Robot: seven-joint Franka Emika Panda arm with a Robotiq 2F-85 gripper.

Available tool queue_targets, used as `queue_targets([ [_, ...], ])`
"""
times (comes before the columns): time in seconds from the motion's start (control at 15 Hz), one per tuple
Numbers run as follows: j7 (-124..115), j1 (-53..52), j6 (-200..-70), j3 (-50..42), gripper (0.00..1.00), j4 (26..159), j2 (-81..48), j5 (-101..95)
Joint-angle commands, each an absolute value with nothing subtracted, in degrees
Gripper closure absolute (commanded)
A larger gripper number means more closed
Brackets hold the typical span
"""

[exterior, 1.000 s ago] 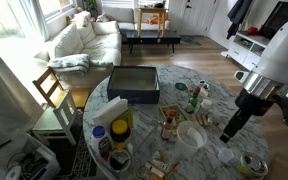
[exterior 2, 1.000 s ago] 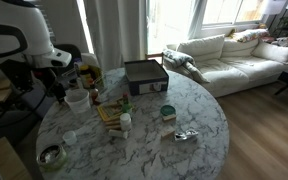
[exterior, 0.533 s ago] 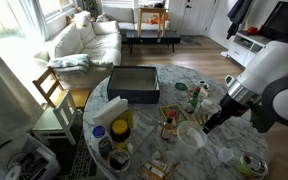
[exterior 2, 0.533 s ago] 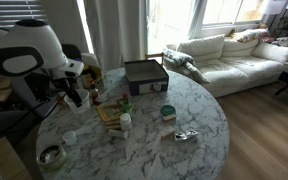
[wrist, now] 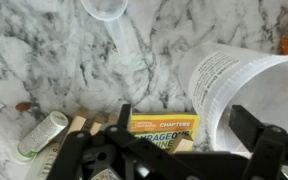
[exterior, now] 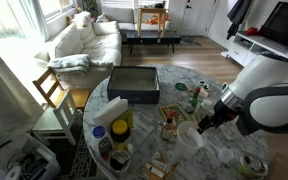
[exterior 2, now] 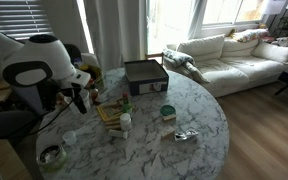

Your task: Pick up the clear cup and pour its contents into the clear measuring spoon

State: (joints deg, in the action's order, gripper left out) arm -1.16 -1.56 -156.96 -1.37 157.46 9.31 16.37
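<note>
Clear cup (wrist: 246, 95) cropped at right edge; end effector (wrist: 169, 152) cropped below.

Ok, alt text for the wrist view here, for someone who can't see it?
Looking down on a marble table, the open gripper comes in from the bottom edge, one finger overlapping the clear cup at the picture's right. A clear measuring spoon lies at the top, and a yellow book shows between the fingers.
</note>
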Motion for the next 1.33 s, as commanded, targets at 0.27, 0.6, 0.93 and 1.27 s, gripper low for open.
queue_targets([
  [0.27, -1.95, -1.44, -157.88, -1.62, 0.0, 157.2, 8.85, 16.49],
  [0.6, 0.62, -3.26, -158.63, -3.73, 0.0, 155.83, 8.49, 25.54],
  [0.93, 4.11, -4.04, -157.04, -4.51, 0.36, 154.65, 7.04, 33.27],
  [1.27, 6.68, -3.83, -156.1, -4.49, 0.76, 154.16, 4.95, 36.04],
])
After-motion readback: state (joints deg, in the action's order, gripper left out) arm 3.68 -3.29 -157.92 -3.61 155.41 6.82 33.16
